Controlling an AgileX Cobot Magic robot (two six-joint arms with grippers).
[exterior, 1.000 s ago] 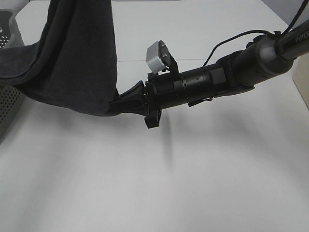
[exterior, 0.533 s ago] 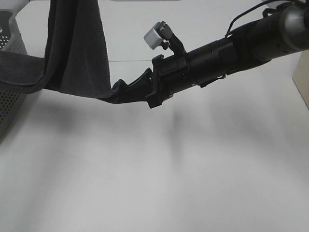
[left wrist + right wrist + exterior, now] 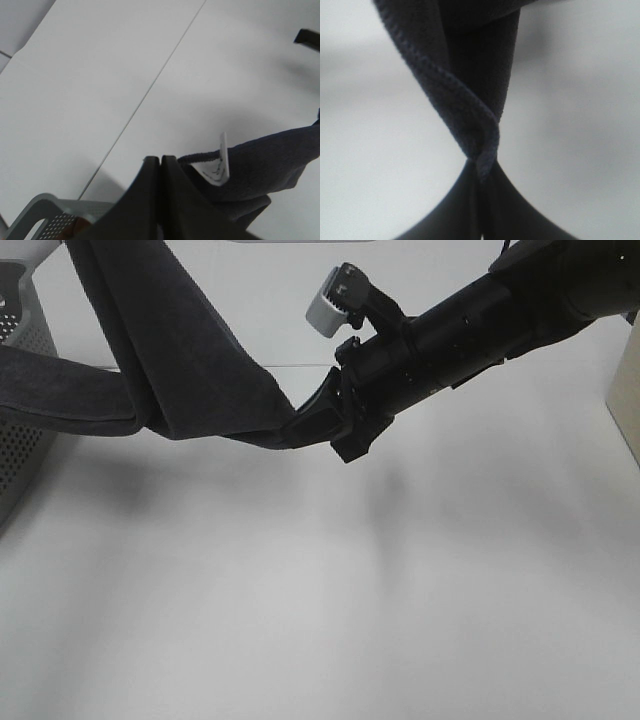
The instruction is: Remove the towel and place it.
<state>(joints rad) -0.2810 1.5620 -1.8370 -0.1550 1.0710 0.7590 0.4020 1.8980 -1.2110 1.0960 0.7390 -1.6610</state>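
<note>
The right gripper (image 3: 318,427) and left gripper (image 3: 160,167) both clamp the towel (image 3: 190,370); its tail trails across the basket (image 3: 18,465), so a hard pull might tip it

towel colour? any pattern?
The towel is plain dark charcoal, nearly black, no pattern; best seen in the exterior high view.

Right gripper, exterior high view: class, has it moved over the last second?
Yes. The right gripper, shut on the towel, has moved rightward and up the picture, farther from the basket at the left edge.
</note>
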